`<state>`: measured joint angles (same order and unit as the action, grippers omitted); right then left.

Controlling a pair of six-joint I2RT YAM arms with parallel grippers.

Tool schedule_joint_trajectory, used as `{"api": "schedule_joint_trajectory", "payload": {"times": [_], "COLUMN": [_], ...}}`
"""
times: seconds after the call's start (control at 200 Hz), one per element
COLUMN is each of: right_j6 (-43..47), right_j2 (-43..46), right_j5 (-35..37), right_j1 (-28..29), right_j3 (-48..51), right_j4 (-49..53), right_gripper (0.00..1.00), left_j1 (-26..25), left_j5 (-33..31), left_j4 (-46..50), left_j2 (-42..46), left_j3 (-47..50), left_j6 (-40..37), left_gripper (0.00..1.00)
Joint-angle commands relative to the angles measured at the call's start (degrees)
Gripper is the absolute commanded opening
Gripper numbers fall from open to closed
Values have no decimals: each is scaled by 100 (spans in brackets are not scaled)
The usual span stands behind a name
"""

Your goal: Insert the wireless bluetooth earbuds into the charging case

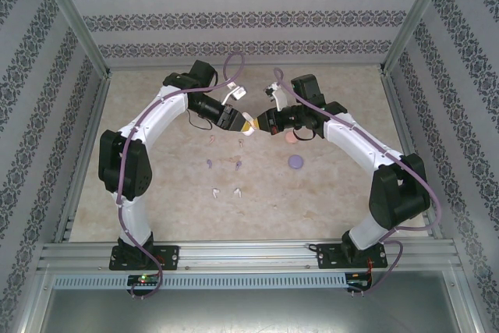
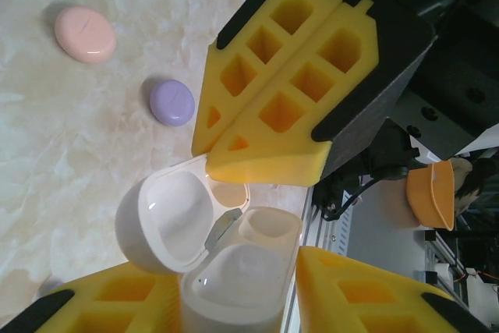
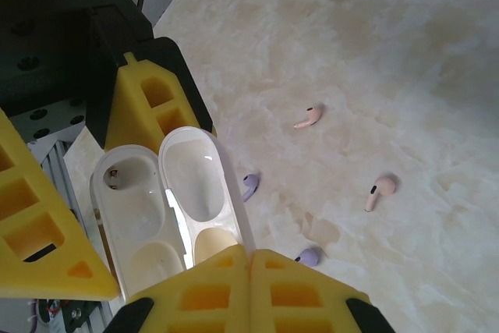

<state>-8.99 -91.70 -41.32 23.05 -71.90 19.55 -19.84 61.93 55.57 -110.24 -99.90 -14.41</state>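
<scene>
Two pink stemmed earbuds (image 3: 309, 117), left gripper (image 1: 236, 122) part open around glossy white case (image 2: 257, 232) — right gripper (image 3: 249, 259) closed

Left gripper (image 1: 241, 125) and right gripper (image 1: 258, 124) tip-to-tip

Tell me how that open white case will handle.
The white case looks glossy and rounded, so probably slippery to grip. Its hinged lid stands open and would likely swing if pushed. Thin hollow shell, so probably light.
</scene>
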Motion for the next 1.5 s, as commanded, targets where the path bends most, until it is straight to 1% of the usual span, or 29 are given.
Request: {"api": "schedule_joint_trajectory", "payload": {"times": [0.0, 0.03, 0.13, 0.225, 0.405, 0.61, 0.789, 1.134, 1.219, 1.319, 1.494], "right_j6": [34, 38, 17, 17, -2, -24, -26, -43, -57, -67, -71], "right_j2": [-49, -50, -58, -67, -68, -59, -83, -93, -105, -102, -111], "right_j5": [-19, -13, 0, -3, 12, 26, 46, 74, 74, 47, 2], "right_j1": [34, 35, 8, -10, -37, -42, -53, -80, -79, -80, -64], "right_j3": [-131, -123, -115, -106, -77, -26, -18, -8, 0, -8, -1], "right_j4": [-53, -59, -71, -74, -109, -145, -165, -197, -198, -208, -206], "right_gripper": [0, 0, 0, 0, 0, 0, 0, 0, 0, 0, 0], "left_j1": [-40, -38, -38, -21, 16, 36, 34, 89, 104, 111, 107], "left_j5": [117, 121, 117, 113, 161, 195, 218, 270, 279, 284, 265], "left_j4": [170, 179, 206, 180, 163, 141, 112, 24, 5, -61, -209], "left_j2": [-59, -52, -7, 45, 90, 104, 117, 210, 227, 230, 243], "left_j3": [-109, -101, -67, -32, -17, 14, 45, 233, 259, 294, 270], "left_j6": [-184, -198, -235, -238, -237, -231, -220, -183, -178, -133, -24], "left_gripper": [40, 43, 48, 49, 48, 42, 38, 39, 36, 36, 41]}}
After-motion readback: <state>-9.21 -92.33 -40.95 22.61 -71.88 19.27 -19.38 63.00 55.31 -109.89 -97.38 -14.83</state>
